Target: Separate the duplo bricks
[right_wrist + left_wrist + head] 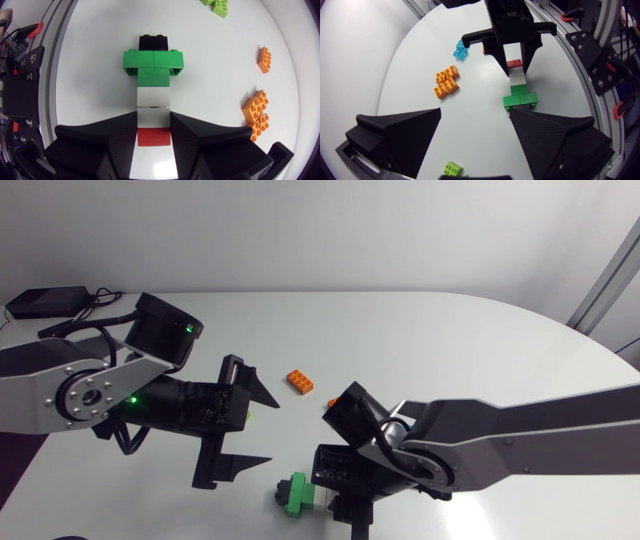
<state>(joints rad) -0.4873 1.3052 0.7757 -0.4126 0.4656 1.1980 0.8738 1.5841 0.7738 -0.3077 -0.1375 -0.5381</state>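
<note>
One stack of duplo bricks [154, 75] lies flat near the edge of the table [95, 60], its red-white end pinched by the right gripper [154, 117], while the left gripper [475, 111] hangs wide open short of the green end, where a skewed grab could wrench the stack free unsplit.

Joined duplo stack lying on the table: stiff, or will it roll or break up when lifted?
Likely rigid: the multicoloured plastic duplo brick stack lies straight. Flat-sided, so unlikely to roll. Held only at its white-red end by the right end effector, it may snap at a joint if levered.
</note>
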